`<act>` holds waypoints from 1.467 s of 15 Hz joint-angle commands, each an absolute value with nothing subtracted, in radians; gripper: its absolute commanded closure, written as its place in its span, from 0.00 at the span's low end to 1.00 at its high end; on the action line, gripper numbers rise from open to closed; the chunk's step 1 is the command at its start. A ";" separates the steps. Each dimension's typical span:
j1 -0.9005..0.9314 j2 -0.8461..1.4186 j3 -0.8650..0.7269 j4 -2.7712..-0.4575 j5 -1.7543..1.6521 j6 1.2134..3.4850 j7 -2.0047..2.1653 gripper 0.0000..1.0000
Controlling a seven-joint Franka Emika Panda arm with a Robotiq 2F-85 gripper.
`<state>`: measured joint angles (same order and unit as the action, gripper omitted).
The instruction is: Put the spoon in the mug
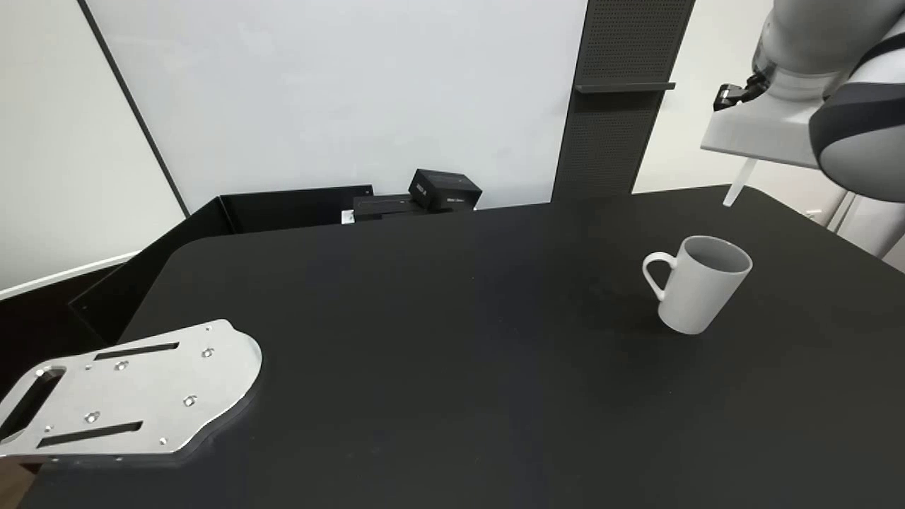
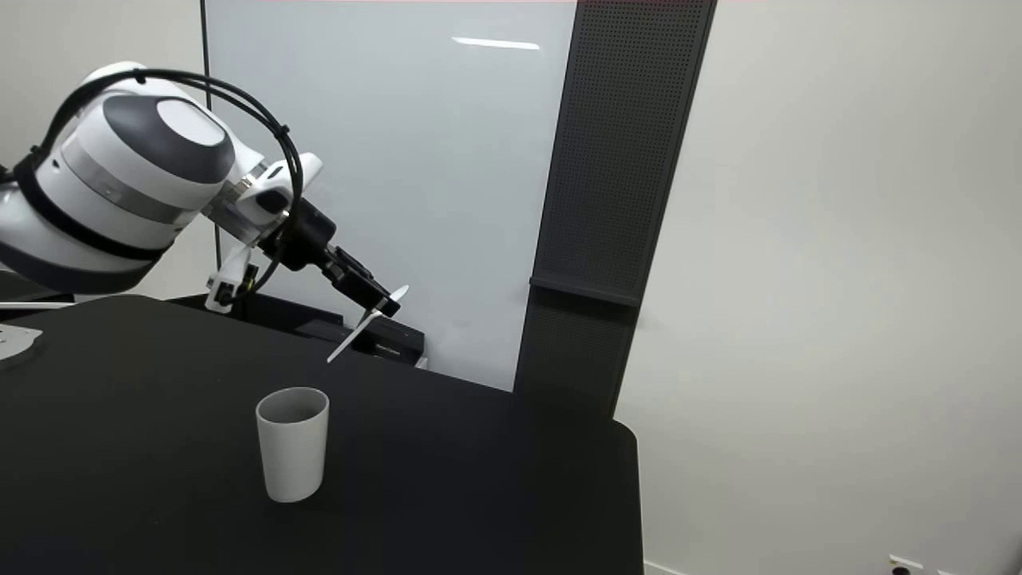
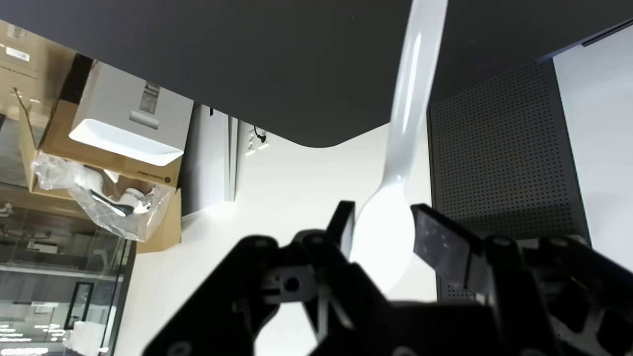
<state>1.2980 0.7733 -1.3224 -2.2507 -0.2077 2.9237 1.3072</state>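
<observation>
Gripper (image 3: pixel 384 222) pinches white spoon (image 3: pixel 403 143) by its bowl, handle slanting down, higher than upright mug (image 1: pixel 701 297) and apart; presumably for handle-first entry.

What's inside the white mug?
In both exterior views, only bare inner wall shows inside the white mug. Its near side hides the bottom, so I can't tell what's down there. The white spoon is outside, held in the pincer.
</observation>
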 commanded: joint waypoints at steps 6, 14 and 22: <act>1.334 0.902 -1.304 -2.284 -0.019 2.880 1.244 0.90; 1.335 0.911 -1.246 -2.286 0.028 2.830 1.223 0.90; 1.313 0.922 -1.169 -2.282 0.030 2.802 1.233 0.90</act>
<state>1.3232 0.9108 -1.1866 -2.2868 0.0184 2.8153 1.2360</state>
